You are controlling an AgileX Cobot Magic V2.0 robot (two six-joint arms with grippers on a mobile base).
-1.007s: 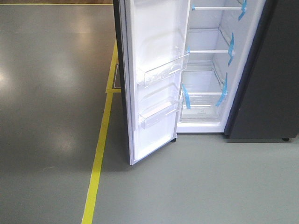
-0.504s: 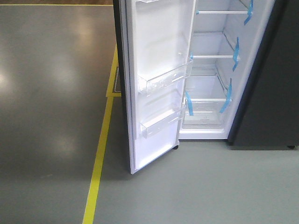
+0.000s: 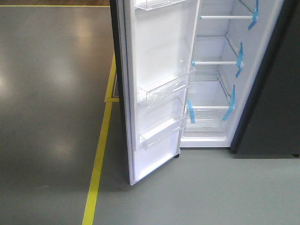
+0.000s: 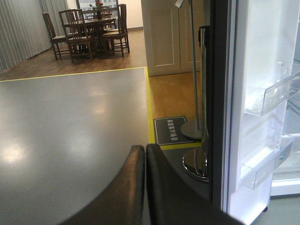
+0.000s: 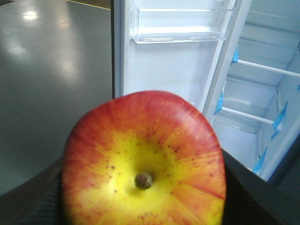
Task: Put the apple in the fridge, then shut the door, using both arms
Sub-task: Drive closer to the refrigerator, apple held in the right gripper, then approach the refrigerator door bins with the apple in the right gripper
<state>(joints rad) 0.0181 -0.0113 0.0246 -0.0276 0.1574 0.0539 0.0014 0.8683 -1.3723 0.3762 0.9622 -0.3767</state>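
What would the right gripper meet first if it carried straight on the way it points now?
Probably the white inner face of the open door, just below its clear bin. The right gripper, shut on the apple, aims near the door's edge, so depth is uncertain.

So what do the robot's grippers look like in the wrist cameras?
The left gripper has two smooth, dark, curved fingers tapering to rounded tips. The right gripper shows only black edges beside the apple. No arm or cable is in view.
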